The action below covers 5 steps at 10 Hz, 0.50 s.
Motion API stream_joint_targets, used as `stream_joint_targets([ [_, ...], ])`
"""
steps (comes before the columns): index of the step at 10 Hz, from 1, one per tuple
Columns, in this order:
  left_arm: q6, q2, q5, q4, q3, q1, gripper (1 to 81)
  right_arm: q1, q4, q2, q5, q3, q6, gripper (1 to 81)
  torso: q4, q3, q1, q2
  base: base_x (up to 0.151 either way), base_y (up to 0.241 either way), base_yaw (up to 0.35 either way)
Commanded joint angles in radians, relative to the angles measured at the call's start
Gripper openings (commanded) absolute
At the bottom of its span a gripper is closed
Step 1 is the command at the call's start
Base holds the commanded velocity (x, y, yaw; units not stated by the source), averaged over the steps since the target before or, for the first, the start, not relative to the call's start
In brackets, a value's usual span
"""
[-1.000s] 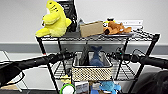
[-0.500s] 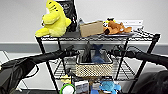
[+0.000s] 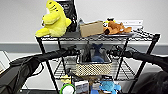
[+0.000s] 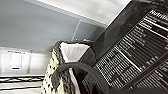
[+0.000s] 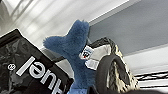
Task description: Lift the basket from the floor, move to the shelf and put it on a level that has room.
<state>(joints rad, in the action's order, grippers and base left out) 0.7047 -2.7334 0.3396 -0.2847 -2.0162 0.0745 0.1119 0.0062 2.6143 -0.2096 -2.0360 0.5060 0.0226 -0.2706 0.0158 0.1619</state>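
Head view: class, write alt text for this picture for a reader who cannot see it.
Two black robot arms hold a woven basket at the second tier of a black wire shelf, one arm at each end. A blue plush toy and a dark packet stick up from the basket. The top tier holds a yellow plush toy, a cardboard box and an orange plush toy.

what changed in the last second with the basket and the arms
Little changed. The basket sits slightly higher and closer against the shelf, held between both arms at the second tier. The yellow plush toy, cardboard box and orange plush toy on top stayed put.
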Motion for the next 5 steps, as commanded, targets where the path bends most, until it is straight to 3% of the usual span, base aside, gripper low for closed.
stream_joint_targets([
  [1, -0.010, -0.002, -0.002, -0.019, 0.016, -0.199, 1.0, -0.148, 0.004, 0.000, -0.045, 0.020, 0.005, 1.0, 0.000, 0.000, 0.000, 0.000, 0.000, 0.000, 0.000],
  [2, -0.011, 0.001, -0.001, -0.019, 0.020, -0.198, 1.0, -0.149, 0.001, -0.004, -0.047, 0.034, 0.005, 1.0, 0.000, 0.000, 0.000, 0.000, 0.000, 0.000, 0.000],
  [3, -0.011, 0.009, 0.003, -0.021, 0.033, -0.195, 81.1, -0.149, 0.000, -0.012, -0.045, 0.051, 0.005, 81.1, 0.000, 0.000, 0.000, 0.000, 0.000, 0.000, 0.000],
  [5, -0.010, 0.012, 0.006, -0.014, 0.046, -0.195, 81.1, -0.154, 0.011, -0.035, -0.044, 0.077, 0.006, 81.1, 0.000, 0.000, 0.000, 0.000, 0.000, 0.000, 0.000],
])
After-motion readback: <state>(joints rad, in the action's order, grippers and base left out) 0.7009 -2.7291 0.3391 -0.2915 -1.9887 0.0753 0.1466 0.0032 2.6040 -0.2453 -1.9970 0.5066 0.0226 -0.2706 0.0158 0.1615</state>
